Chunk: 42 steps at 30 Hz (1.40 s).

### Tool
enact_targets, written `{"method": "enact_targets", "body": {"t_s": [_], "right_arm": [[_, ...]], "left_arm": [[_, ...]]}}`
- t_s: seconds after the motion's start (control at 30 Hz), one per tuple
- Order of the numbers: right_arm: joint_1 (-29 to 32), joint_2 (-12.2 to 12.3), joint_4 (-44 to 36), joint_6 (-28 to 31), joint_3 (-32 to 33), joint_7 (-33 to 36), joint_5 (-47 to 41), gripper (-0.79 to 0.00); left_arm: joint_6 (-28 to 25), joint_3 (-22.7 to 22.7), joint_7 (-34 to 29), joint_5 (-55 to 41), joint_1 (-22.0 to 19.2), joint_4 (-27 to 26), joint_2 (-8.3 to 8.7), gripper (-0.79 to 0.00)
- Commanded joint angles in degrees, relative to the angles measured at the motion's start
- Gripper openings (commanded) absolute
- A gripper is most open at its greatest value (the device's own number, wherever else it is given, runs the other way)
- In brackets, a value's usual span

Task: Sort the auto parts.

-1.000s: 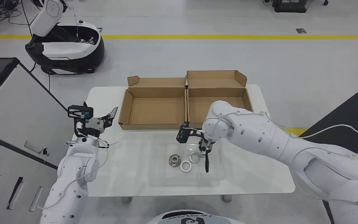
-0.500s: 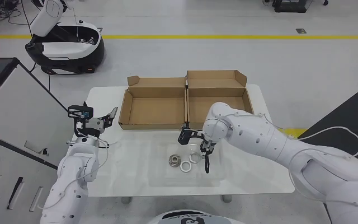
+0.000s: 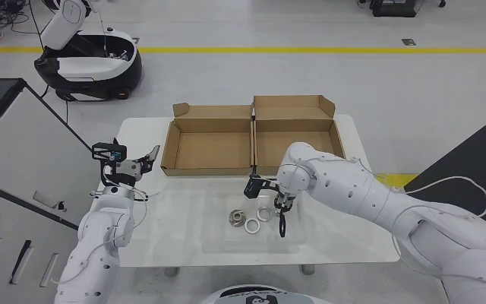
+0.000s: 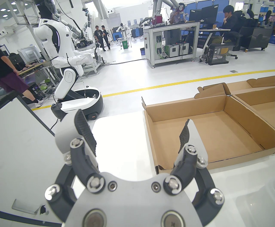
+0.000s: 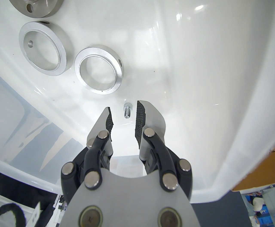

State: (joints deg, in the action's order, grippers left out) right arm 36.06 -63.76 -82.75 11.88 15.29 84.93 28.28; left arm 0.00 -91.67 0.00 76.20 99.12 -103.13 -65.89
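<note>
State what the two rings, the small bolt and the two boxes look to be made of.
The ring nearest the bolt and the second ring are likely aluminium, going by their matte silvery machined faces with soft highlights. The small bolt is probably plated steel: it is bright, with a threaded shank. The left box and right box are dull brown cardboard with folded flaps.

"What parts are in there?"

"A silver ring (image 5: pixel 97 49) lies flat. A second ring (image 5: pixel 64 51), just as shiny, lies flat just beside it. Next to that is a grey round piece (image 5: pixel 43 8) with holes (only part of it shows)."

"Anything small?"

"A tiny silver bolt (image 5: pixel 127 110), standing on its head, near the first ring. All of them lie in a clear tray (image 5: pixel 236 107) on the white desk (image 3: pixel 182 220)."
</note>
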Motion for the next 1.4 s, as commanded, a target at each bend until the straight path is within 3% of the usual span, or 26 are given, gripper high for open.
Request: {"method": "enact_targets", "body": {"t_s": [0.0,0.3,0.4,0.47,0.87,1.1,1.37], "right_arm": [[0.18,0.04,-0.08,0.07,0.19,0.1,0.04,-0.533],[0.97,0.02,0.06,0.55,0.82,0.5,0.78,-0.566],[1.15,-0.05,0.2,0.6,1.01,0.71,0.9,-0.668],[1.28,-0.1,0.25,0.57,1.18,0.67,0.97,-0.785],[1.05,1.32,-7.01,-0.38,5.58,3.02,-1.24,-0.785],[2.52,4.26,-13.61,1.15,11.96,3.03,-5.33,-0.785],[7.16,9.08,-15.97,7.31,22.22,0.16,-11.47,-0.785]], "left_arm": [[0.0,0.0,0.0,0.0,0.0,0.0,0.0,0.0],[0.0,0.0,0.0,0.0,0.0,0.0,0.0,0.0],[0.0,0.0,0.0,0.0,0.0,0.0,0.0,0.0],[0.0,0.0,0.0,0.0,0.0,0.0,0.0,0.0],[0.0,0.0,0.0,0.0,0.0,0.0,0.0,0.0],[0.0,0.0,0.0,0.0,0.0,0.0,0.0,0.0],[0.0,0.0,0.0,0.0,0.0,0.0,0.0,0.0]]}}
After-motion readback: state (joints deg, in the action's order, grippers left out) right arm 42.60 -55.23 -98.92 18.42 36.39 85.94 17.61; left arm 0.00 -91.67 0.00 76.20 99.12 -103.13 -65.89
